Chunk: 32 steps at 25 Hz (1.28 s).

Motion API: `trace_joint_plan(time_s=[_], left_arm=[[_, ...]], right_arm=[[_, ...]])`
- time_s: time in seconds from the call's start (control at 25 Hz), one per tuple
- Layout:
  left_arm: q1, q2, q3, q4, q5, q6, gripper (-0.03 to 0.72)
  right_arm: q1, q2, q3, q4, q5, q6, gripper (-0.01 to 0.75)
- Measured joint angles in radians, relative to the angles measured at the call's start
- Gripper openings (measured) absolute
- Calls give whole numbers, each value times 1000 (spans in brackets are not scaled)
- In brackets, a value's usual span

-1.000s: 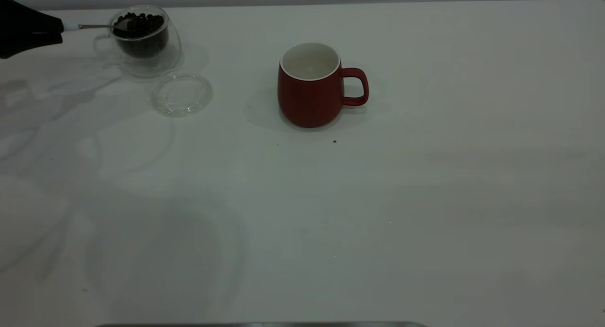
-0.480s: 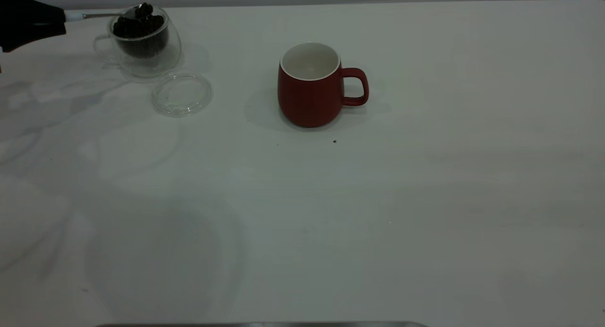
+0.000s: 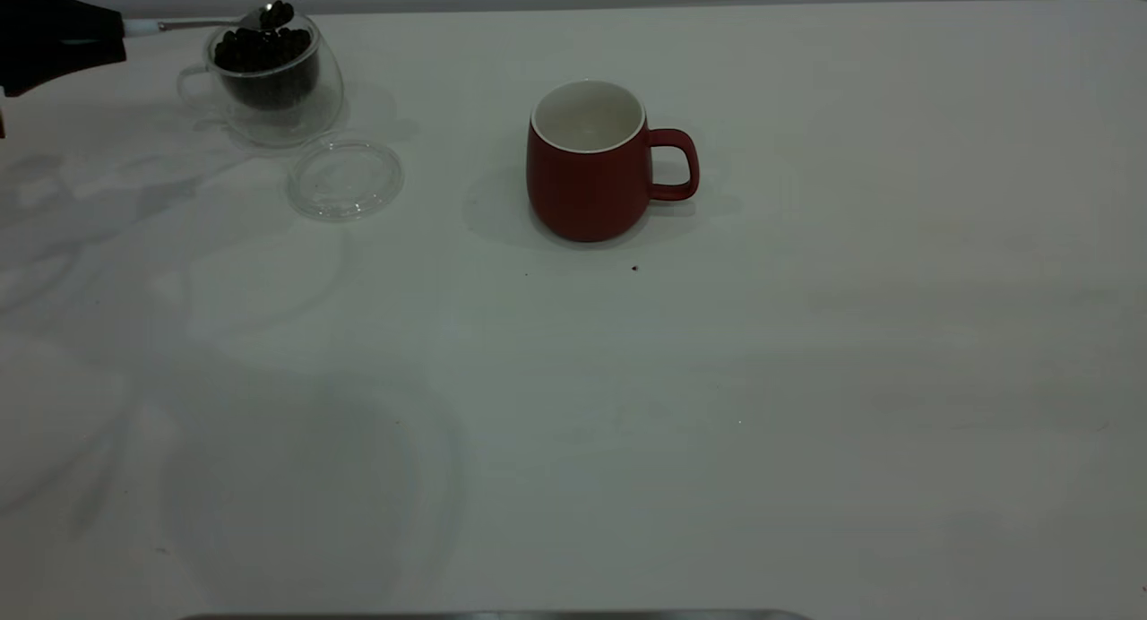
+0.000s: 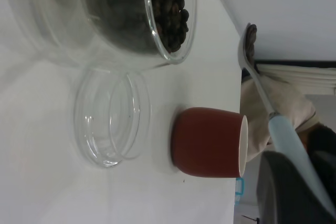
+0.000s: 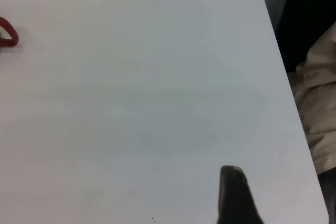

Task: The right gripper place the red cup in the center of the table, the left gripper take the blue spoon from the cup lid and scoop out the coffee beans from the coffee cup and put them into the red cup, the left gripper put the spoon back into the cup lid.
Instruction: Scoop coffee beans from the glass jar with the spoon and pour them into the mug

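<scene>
Exterior view: the left gripper (image 3: 112, 38), a black claw at the far left edge, has its fingers closed on the pale-blue handle of the small metal-bowled blue spoon (image 3: 193, 24). The spoon lies roughly level, its bowl carrying a few dark roasted coffee beans (image 3: 276, 13) just above the rim of the clear double-walled glass coffee cup (image 3: 269, 78), which holds a heap of the same beans. The round clear glass cup lid (image 3: 345, 177) lies flat on the white bench (image 3: 717, 378) just beside the glass cup, on the side nearer the camera. The rounded dark-red ceramic red cup (image 3: 587, 163), white inside, stands upright near the bench's middle, well apart from the glass cup, handle toward the right arm's side.

Right wrist view: one dark finger of the right gripper (image 5: 236, 195) shows over bare bench; its fingers are partly open.
</scene>
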Motion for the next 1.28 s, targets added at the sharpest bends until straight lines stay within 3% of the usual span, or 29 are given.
trace_joint_plan(time_s=[1.28], left_arm=[[-319,0,0,15,4,-27,122]], right_arm=[[0,0,0,0,0,0,476]])
